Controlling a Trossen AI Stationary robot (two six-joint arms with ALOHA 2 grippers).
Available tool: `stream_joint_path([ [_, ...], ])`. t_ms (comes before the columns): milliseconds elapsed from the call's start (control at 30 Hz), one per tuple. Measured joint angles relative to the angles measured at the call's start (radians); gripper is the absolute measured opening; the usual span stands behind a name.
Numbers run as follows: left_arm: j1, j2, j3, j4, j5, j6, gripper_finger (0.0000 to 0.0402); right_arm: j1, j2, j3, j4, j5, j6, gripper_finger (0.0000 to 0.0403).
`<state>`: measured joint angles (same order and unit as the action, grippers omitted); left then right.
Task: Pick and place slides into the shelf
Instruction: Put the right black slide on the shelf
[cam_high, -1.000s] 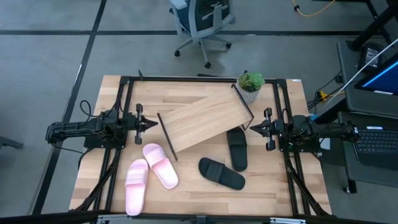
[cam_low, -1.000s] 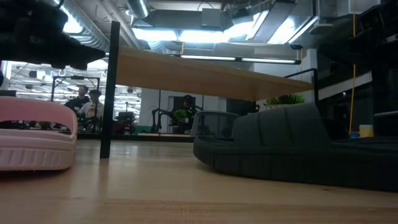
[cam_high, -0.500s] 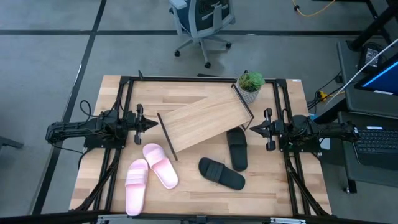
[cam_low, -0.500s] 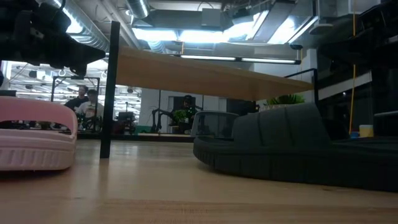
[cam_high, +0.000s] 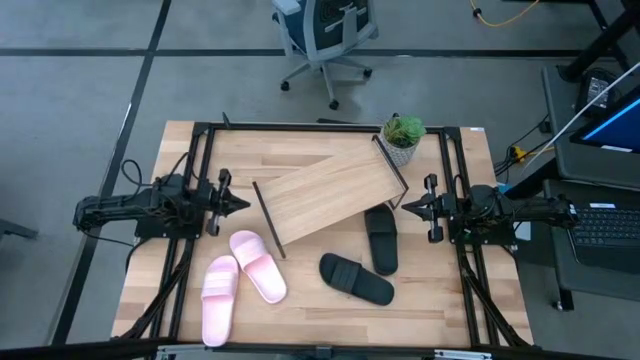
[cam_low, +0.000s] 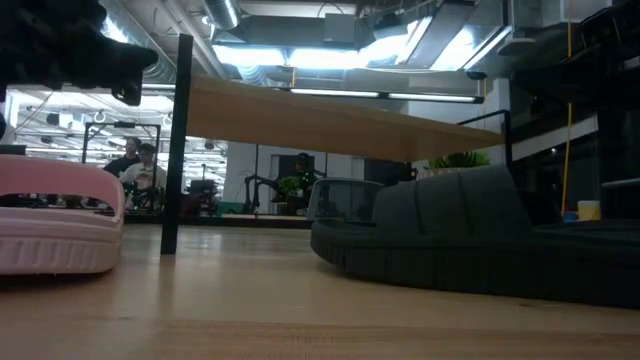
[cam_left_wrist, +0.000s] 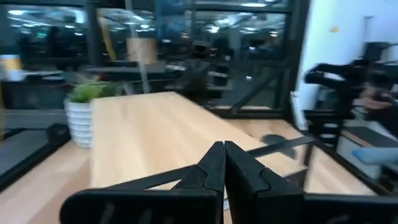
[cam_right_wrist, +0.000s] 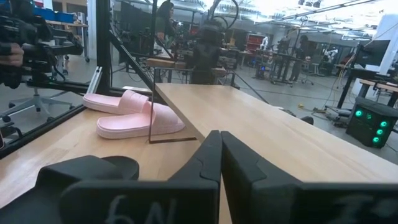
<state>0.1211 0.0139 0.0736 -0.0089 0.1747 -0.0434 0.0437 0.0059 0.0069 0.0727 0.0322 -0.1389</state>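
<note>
The shelf (cam_high: 330, 195) is a slanted light-wood board in the table's middle, standing on thin black rods (cam_low: 180, 140). Two pink slides (cam_high: 258, 265) (cam_high: 219, 298) lie soles down at the near left. Two black slides (cam_high: 380, 238) (cam_high: 356, 278) lie at the near right, one with its far end at the shelf's near edge. My left gripper (cam_high: 240, 203) is shut and empty, left of the shelf. My right gripper (cam_high: 408, 206) is shut and empty, right of the shelf. The pink slides (cam_right_wrist: 134, 112) and a black slide (cam_right_wrist: 87, 171) also show in the right wrist view.
A potted plant (cam_high: 402, 138) in a white pot stands at the shelf's far right corner. Black frame rails (cam_high: 195, 180) run along the table's left, right and far sides. An office chair (cam_high: 325, 35) stands on the floor beyond the far edge.
My left gripper has drawn back a little toward the table's left edge and risen slightly, staying shut. The slides, the shelf and my right arm have kept still.
</note>
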Motion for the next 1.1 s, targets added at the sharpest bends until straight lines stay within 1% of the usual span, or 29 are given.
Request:
stream_joint_path([
  [167,0.000,0.000,0.040,-0.116,-0.004,0.000,0.0000,0.000,0.000,0.000,0.000,0.000,-0.002,0.0010],
  [267,0.000,0.000,0.043,-0.141,-0.007,0.000,0.0000,0.000,0.000,0.000,0.000,0.000,-0.003,0.0009],
  [433,0.000,0.000,0.043,-0.143,-0.007,0.000,0.0000,0.000,0.000,0.000,0.003,0.000,-0.006,0.0009],
  [533,0.000,0.000,0.044,-0.133,-0.008,-0.001,0.0000,0.000,0.000,0.000,0.006,0.000,-0.036,0.0009],
  [700,-0.009,0.000,0.043,-0.124,-0.011,-0.048,0.0000,0.000,0.000,0.000,0.005,-0.002,-0.084,0.0009],
  [767,-0.026,0.000,0.044,-0.105,-0.011,-0.065,0.0000,0.000,0.000,0.000,0.018,-0.036,-0.079,0.0009],
  [833,-0.053,0.002,0.044,-0.100,-0.016,-0.067,0.0000,0.000,0.000,0.000,0.054,-0.107,-0.075,0.0009],
  [900,-0.083,0.016,0.044,-0.103,-0.061,-0.067,0.0000,0.000,0.000,0.000,0.084,-0.169,-0.073,0.0007],
  [967,-0.115,0.030,0.044,-0.097,-0.106,-0.067,0.0000,0.000,0.000,0.000,0.097,-0.181,-0.077,0.0004],
  [1100,-0.176,0.069,0.044,-0.040,-0.135,-0.068,0.0000,0.000,0.000,0.000,0.096,-0.181,-0.047,0.0004],
])
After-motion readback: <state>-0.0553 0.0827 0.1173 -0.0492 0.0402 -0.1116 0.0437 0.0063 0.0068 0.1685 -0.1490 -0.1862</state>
